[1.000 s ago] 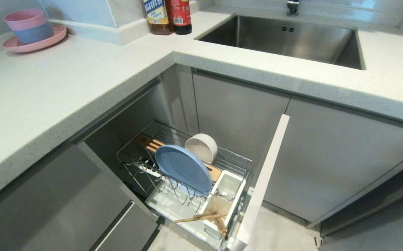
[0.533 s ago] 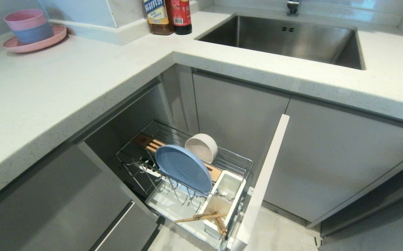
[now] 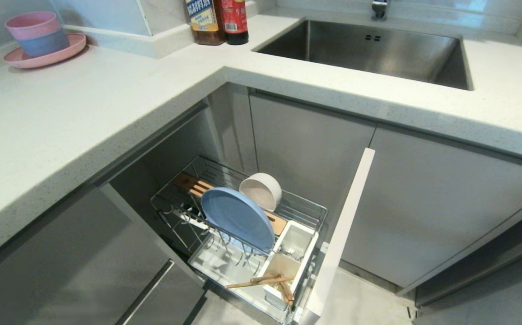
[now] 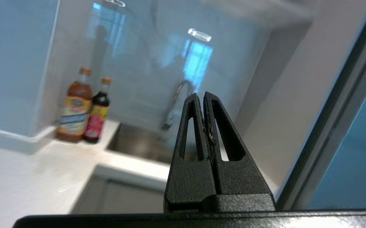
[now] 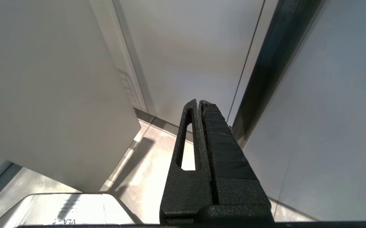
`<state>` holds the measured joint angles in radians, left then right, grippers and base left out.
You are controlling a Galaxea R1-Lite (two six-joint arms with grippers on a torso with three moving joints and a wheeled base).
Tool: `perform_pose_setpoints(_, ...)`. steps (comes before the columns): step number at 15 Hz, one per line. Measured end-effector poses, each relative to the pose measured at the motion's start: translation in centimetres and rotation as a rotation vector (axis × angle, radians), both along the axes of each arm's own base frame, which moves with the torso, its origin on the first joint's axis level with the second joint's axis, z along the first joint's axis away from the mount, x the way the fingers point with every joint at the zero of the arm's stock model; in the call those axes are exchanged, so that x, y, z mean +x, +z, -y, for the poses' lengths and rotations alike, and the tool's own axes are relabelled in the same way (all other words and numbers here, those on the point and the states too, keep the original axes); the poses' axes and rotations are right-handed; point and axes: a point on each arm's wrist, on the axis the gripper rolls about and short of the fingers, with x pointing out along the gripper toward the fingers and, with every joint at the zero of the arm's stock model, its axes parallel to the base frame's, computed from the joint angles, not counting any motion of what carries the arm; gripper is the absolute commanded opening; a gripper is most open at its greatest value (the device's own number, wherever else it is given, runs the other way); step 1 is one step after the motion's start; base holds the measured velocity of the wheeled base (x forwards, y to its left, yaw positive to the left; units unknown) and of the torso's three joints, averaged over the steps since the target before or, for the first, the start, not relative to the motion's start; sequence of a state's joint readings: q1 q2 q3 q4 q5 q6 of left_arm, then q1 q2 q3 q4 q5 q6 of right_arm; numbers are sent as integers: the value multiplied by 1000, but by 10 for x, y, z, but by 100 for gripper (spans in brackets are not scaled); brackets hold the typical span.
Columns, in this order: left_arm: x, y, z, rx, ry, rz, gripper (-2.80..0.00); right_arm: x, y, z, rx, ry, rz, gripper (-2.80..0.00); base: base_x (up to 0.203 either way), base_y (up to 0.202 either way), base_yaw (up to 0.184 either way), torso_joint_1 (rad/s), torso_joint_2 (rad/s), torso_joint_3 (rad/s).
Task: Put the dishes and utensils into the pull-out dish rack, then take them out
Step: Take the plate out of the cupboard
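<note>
Below my left gripper, out of its own view, the rack stands pulled out and loaded: the plate upright in the prongs, the bowl tipped on its side behind it, the chopsticks lying across the cutlery holder, the fork in a compartment. Loading looks finished to me; unloading is all left, nothing yet lifted out. My left gripper is closed and empty, raised at counter level and pointing toward the sink and bottles. My right gripper, also closed and empty, hangs low beside a cabinet door, near the floor.
</note>
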<state>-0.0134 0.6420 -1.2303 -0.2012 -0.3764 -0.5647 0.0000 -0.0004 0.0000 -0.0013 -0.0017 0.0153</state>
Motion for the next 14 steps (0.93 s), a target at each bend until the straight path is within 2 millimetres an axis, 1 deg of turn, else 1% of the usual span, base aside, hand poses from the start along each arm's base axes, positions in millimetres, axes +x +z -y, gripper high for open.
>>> perform_pose_setpoints(3, 49, 29, -1, -228, -154, -138, -280, 0, 0, 0, 0, 0, 0, -280, 0, 0, 0, 0, 0, 0)
perform_pose_setpoints(5, 85, 40, 0, -333, -239, -263, -280, 0, 0, 0, 0, 0, 0, -280, 0, 0, 0, 0, 0, 0)
perform_pose_setpoints(8, 142, 51, 12, -446, -214, -381, -280, 0, 0, 0, 0, 0, 0, -280, 0, 0, 0, 0, 0, 0)
perform_pose_setpoints(10, 166, 52, 28, -499, -202, -463, -280, 0, 0, 0, 0, 0, 0, -280, 0, 0, 0, 0, 0, 0)
perform_pose_setpoints(12, 184, 45, 51, -491, -178, -581, -280, 0, 0, 0, 0, 0, 0, -280, 0, 0, 0, 0, 0, 0)
perform_pose_setpoints(14, 198, 36, 74, -473, -135, -668, -280, 0, 0, 0, 0, 0, 0, -280, 0, 0, 0, 0, 0, 0)
